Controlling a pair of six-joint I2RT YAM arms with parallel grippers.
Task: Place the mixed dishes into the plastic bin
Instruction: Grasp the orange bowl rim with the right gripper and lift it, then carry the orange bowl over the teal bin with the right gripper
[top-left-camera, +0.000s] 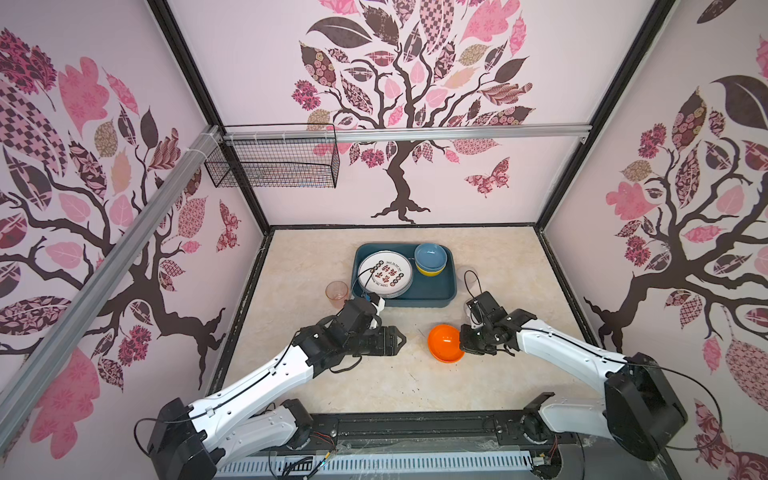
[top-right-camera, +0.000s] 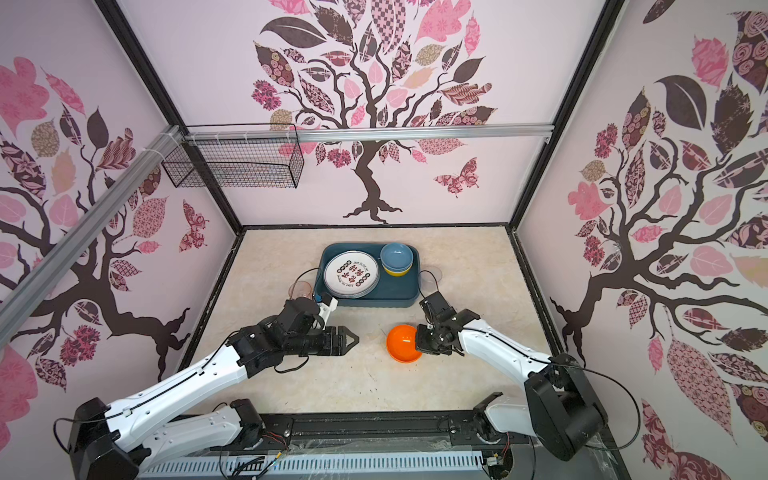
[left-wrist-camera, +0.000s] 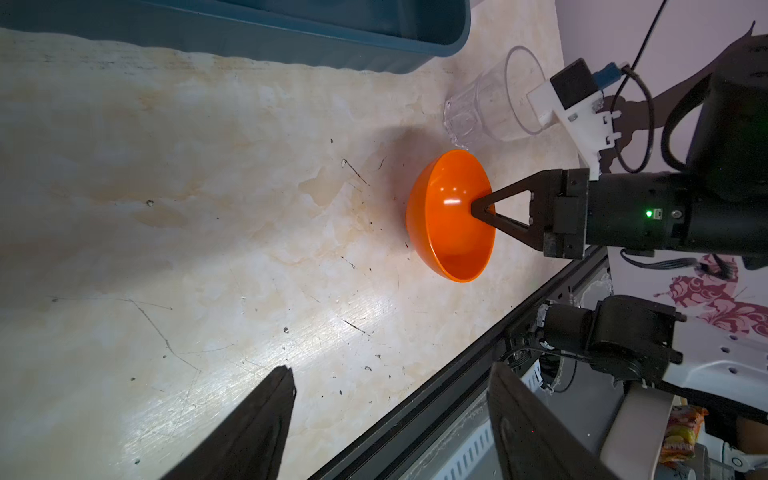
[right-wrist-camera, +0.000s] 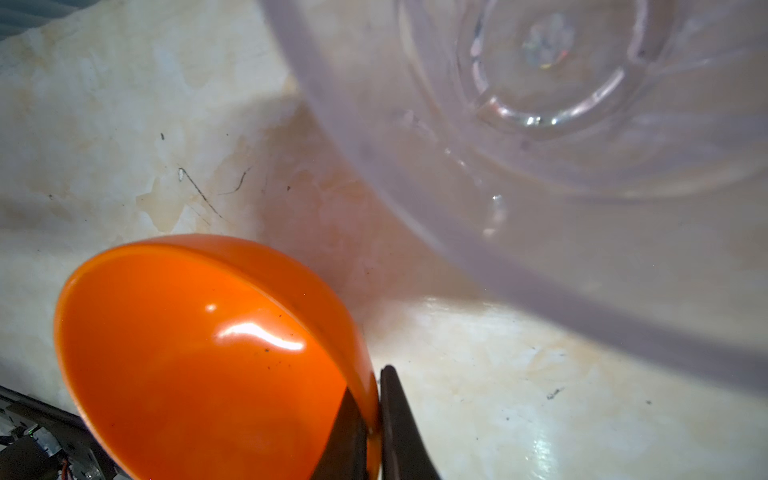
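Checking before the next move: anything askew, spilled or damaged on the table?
Only the orange bowl, in front of the bin: it is tipped steeply sideways, rim pinched by the right fingers. The pink cup and clear cup stand upright; no spill visible.

Robot test cell of a lab type. Three wall panels (top-left-camera: 457, 62), printed with a tree pattern, sit in black frame posts (top-left-camera: 185, 62). Aluminium rails (top-left-camera: 415, 134) cross the walls; a wire basket (top-left-camera: 274, 164) hangs from them at the back left corner. A left arm (top-left-camera: 257, 374) and a right arm (top-left-camera: 561, 345) mount on a track (top-left-camera: 415, 428) along the near edge of the marble-pattern tabletop (top-left-camera: 374, 374). A slotted cable duct (top-left-camera: 374, 463) runs just outside the track.
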